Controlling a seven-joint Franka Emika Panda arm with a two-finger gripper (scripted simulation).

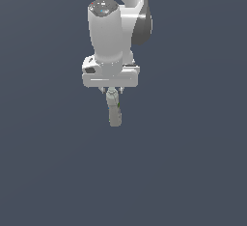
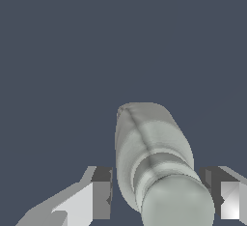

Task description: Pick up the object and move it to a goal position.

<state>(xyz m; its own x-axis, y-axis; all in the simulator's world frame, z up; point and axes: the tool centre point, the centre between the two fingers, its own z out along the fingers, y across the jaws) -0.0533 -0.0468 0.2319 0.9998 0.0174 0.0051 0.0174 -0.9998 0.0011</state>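
Bottle (image 1: 115, 112) hangs between end effector (image 1: 112, 91) fingers (image 2: 96, 193), label unreadable.

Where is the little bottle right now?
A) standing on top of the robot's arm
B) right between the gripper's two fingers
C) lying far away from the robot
B: in the wrist view the bottle sits between the two fingers of the gripper, and in the exterior view it hangs just under the gripper.
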